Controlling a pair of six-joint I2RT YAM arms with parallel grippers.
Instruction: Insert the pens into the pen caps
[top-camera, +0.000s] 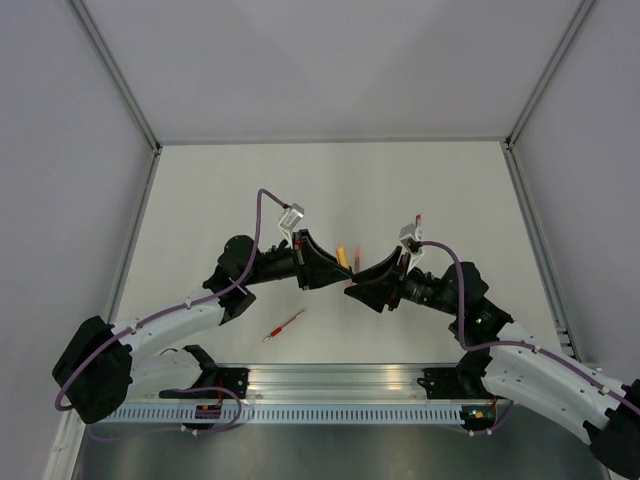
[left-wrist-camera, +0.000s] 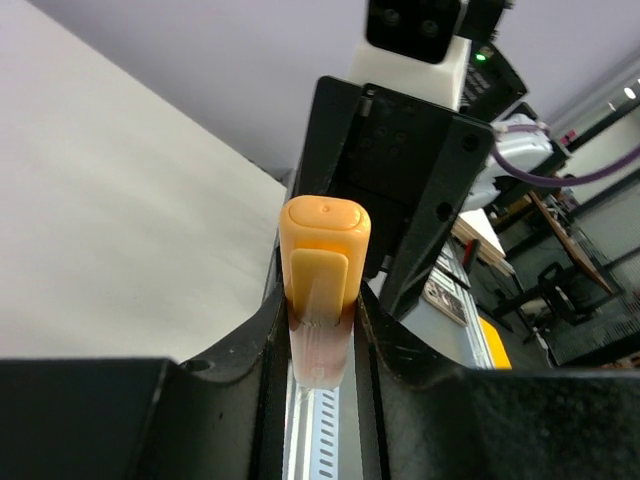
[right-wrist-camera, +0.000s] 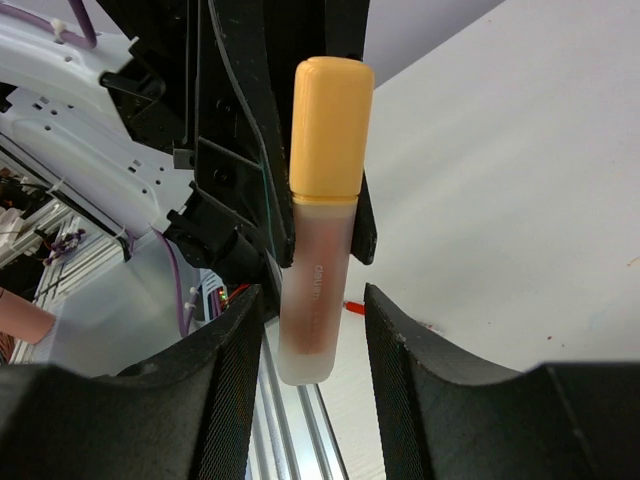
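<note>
plain off-white matte tabletop (top-camera: 400, 190) inside a booth of white walls (top-camera: 330, 60), slotted aluminium rail (top-camera: 330, 385) along the near edge; the left wrist view catches desks and clutter in the room beyond. left tool (left-wrist-camera: 320, 305) pinching a frosted pen (right-wrist-camera: 310, 330) just below its orange cap (right-wrist-camera: 330, 125), up off the tabletop between the two arms. right tool (right-wrist-camera: 312, 298) spread, fingers flanking the barrel with gaps both sides. small print along the barrel, too blurry to read. one red pen (top-camera: 285, 326) lies on the tabletop near the left arm
</note>
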